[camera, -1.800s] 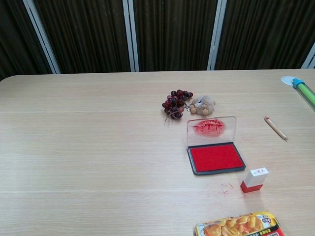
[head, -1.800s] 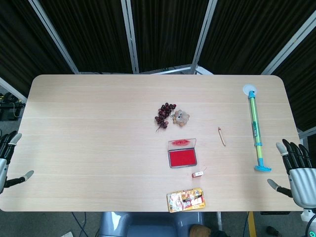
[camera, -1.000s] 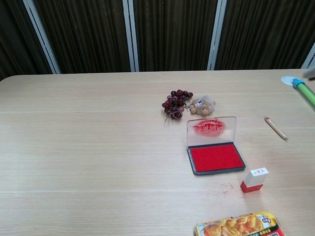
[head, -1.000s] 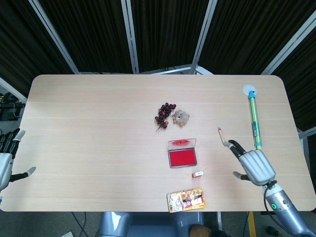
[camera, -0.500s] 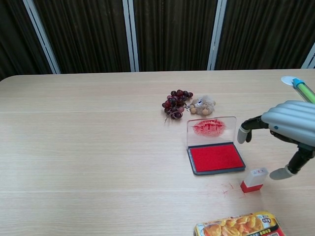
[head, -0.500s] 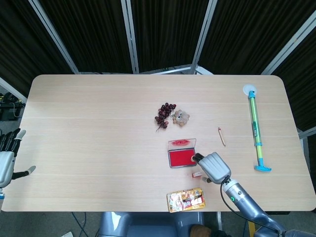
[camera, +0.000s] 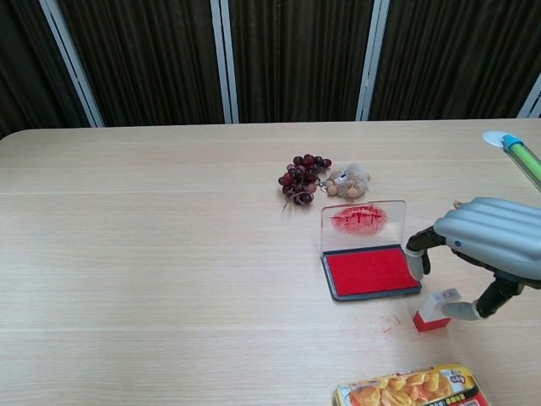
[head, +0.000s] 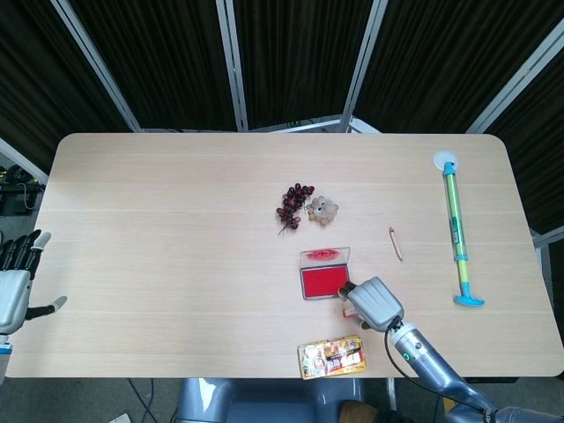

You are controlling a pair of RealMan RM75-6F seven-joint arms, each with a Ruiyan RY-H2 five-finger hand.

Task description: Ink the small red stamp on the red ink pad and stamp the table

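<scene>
One right robot hand (camera: 490, 241) spread, holding nothing, thumb above stamp (camera: 434, 309) beside pad (camera: 372, 271) edge.

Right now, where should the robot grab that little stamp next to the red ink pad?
Probably by the white upper body, not the red base. The stamp stands upright on the table, just right of the ink pad, so its sides are free. The right hand already hovers above it, thumb not yet touching it; pinching it from above, across the sides, should keep the inking face pointing down.
</scene>
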